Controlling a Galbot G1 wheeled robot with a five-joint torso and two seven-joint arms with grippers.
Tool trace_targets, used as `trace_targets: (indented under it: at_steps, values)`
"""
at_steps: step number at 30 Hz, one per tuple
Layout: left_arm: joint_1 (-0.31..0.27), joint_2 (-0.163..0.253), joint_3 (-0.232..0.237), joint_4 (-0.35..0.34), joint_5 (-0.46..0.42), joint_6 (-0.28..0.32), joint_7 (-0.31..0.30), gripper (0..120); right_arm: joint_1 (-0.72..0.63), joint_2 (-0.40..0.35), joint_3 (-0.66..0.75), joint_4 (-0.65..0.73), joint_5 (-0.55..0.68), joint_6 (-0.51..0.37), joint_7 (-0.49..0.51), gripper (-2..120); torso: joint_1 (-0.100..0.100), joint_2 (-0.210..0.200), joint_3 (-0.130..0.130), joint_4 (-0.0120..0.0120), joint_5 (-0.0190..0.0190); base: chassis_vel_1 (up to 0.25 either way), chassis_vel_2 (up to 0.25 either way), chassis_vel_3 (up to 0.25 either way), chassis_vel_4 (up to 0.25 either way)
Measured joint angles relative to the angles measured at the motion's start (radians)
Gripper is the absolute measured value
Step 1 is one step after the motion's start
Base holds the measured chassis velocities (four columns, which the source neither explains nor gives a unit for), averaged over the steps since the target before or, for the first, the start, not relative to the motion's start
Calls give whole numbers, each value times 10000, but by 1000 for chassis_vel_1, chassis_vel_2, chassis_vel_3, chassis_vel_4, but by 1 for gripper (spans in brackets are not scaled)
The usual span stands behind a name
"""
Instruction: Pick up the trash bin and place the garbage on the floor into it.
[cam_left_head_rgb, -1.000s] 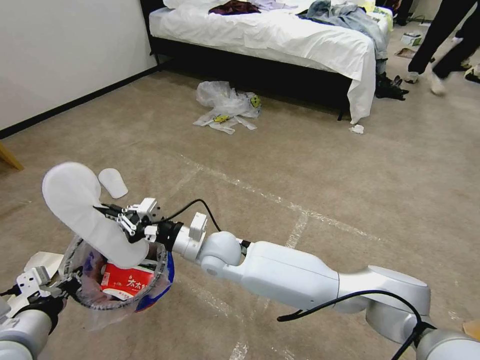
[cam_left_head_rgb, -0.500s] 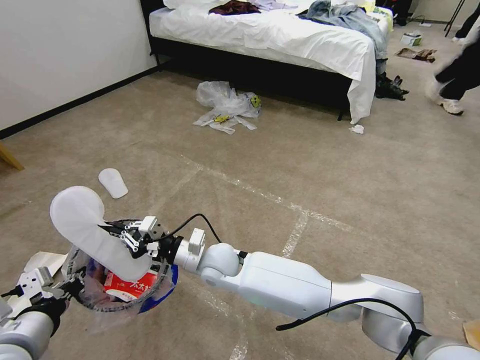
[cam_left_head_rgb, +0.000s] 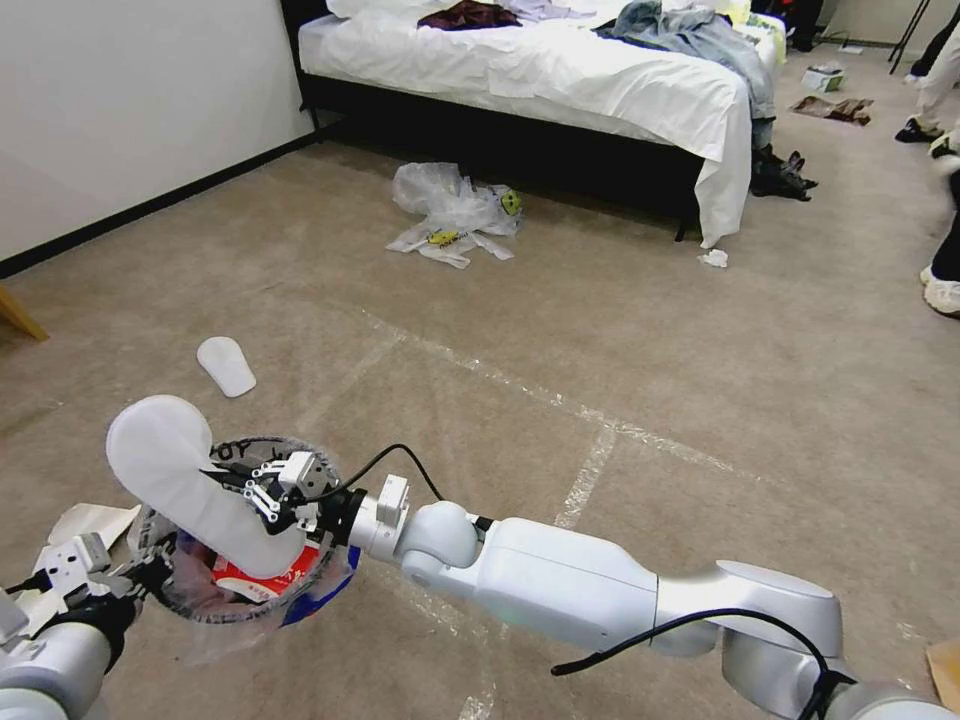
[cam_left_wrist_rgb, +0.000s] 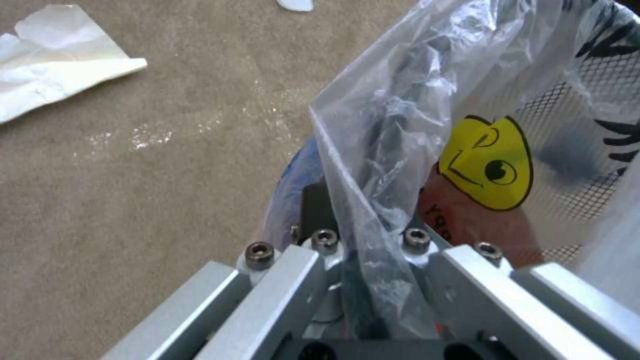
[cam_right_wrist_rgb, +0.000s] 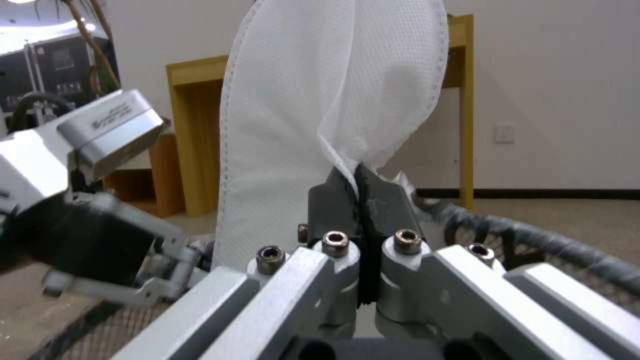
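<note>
Now, right hand (cam_left_head_rgb: 262, 487): pressed together on a white slipper (cam_left_head_rgb: 185, 480), pinching its fabric above the trash bin's mouth; the right wrist view shows the dark fingertips (cam_right_wrist_rgb: 377, 200) closed on the cloth
Held slipper: tilted, its lower end dipping inside the bin's rim, its rounded upper end sticking up and out toward the robot's left
Left hand (cam_left_head_rgb: 125, 580): at the lower left of the head view, clamped on the bin's rim; the left wrist view shows the clear liner (cam_left_wrist_rgb: 400, 150) bunched between its closed fingers
Trash bin (cam_left_head_rgb: 315, 590): held off the floor just ahead of the robot, tipped a little, blue band showing on the side nearer the right arm; the liner has black letters and a yellow face
Inside the bin: a red and white package (cam_left_head_rgb: 265, 580), partly covered by the slipper; what else lies under it is hard to make out
Second slipper (cam_left_head_rgb: 226, 365): flat on the floor (cam_left_head_rgb: 600, 330), beyond the bin and apart from it
White paper (cam_left_head_rgb: 90, 522): on the carpet just beside the left hand
Clear plastic bags (cam_left_head_rgb: 450, 210): heaped on the floor near the bed (cam_left_head_rgb: 560, 70), well apart from the bin
Small white scrap (cam_left_head_rgb: 714, 258): on the carpet by the bed's hanging sheet
Floor: beige carpet crossed by shiny tape lines
</note>
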Motion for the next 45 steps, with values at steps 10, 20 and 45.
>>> trace_targets:
  at_steps: [10,20,45]
  values:
    - [-4,-39,-21,4,19,-1,-6,1,-233,199,-150,-537,-291,427,-152,0,0,0,0,1,0,0,0,0,0]
    - [-5,-43,-41,43,27,0,1,1,-340,349,-189,-1029,-498,696,-306,0,0,0,0,0,0,0,0,0,0]
    - [-25,-51,-71,53,27,1,20,1,-401,237,-183,-1028,-710,624,-288,14,0,0,0,0,0,0,0,0,0]
